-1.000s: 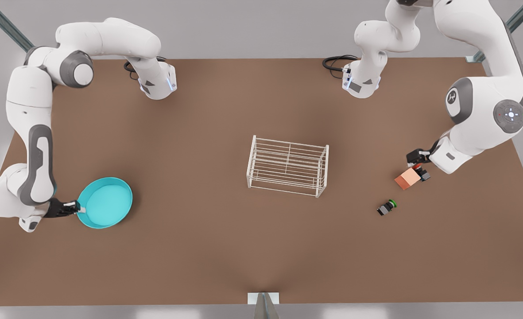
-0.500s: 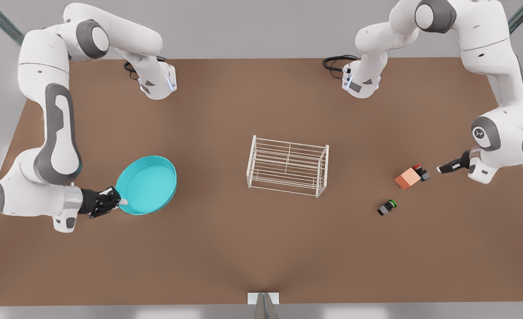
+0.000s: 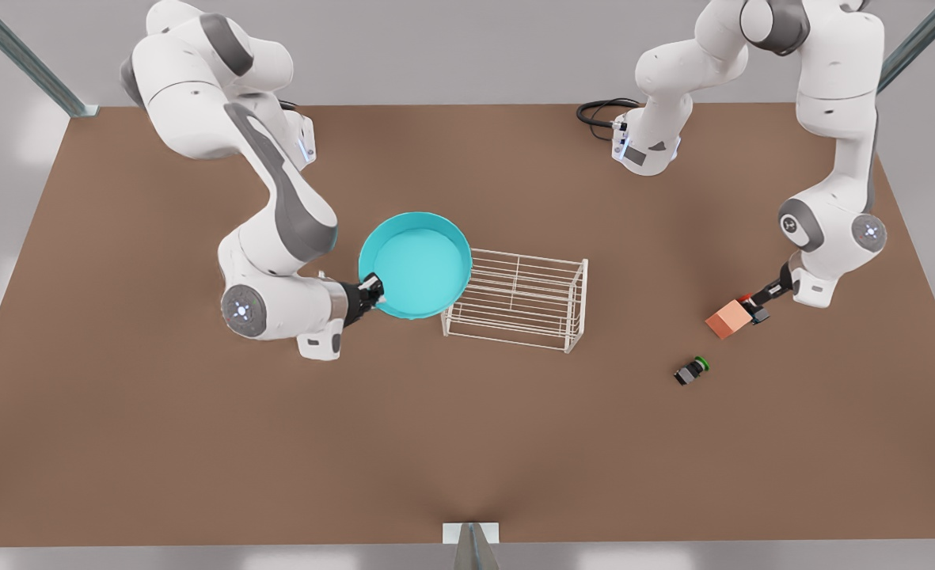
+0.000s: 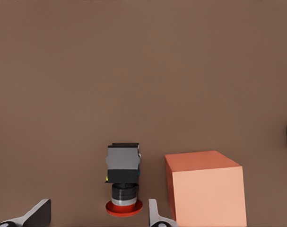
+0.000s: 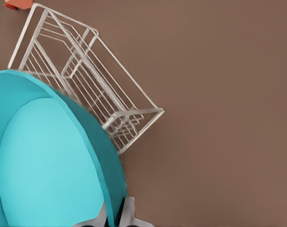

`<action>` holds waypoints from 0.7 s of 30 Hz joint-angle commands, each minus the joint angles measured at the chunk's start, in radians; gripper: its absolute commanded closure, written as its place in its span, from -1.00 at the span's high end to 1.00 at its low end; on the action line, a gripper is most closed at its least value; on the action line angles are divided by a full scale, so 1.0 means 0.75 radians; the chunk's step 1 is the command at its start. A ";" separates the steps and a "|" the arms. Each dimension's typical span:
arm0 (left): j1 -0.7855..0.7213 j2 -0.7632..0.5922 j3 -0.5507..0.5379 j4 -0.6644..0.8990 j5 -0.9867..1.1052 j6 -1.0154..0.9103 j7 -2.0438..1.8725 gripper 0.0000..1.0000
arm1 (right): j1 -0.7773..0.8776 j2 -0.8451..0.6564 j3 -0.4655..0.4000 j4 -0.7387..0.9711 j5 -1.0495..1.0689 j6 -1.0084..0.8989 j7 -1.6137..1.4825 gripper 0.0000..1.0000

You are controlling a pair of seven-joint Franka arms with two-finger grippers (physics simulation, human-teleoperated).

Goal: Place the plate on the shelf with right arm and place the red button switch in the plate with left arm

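- While the right gripper (image 3: 372,290) has its jaws clamped on the plate (image 3: 415,263) rim, the dish hangs over the shelf (image 3: 515,298) end at 9 o'clock.
- Left gripper (image 3: 758,301) is down at the red button switch (image 4: 123,182), jaws spread apart either side of its red cap, nothing grabbed.
- Switch lies on the table (image 3: 467,443), just beside the orange-pink cube (image 3: 727,320).
- Green-capped switch (image 3: 690,370) sits around 7 o'clock from the cube.

An orange-pink cube (image 3: 727,320) sits on the brown table (image 3: 467,443) toward three o'clock. A black switch with a green cap (image 3: 691,370) lies near it, at about seven o'clock from the cube, apart from it.
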State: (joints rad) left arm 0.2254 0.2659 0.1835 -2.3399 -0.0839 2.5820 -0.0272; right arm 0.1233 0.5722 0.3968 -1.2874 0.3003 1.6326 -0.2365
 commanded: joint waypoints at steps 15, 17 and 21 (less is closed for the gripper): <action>-0.004 0.087 -0.005 -0.038 -0.025 0.247 -0.070 1.00 | 0.347 0.235 -0.010 0.091 0.033 0.494 1.144 -0.59; -0.004 0.091 -0.005 -0.038 -0.027 0.249 -0.070 1.00 | 0.349 0.241 -0.010 0.080 0.025 0.535 1.144 -0.58; -0.008 0.116 -0.005 -0.038 -0.027 0.278 -0.072 1.00 | 0.341 0.235 -0.010 0.019 0.019 0.490 1.125 -0.58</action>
State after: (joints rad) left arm 0.2197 0.3479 0.1787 -2.3688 -0.1041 2.7670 -0.0587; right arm 0.3791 0.7513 0.3896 -1.2683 0.3218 1.9818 0.3179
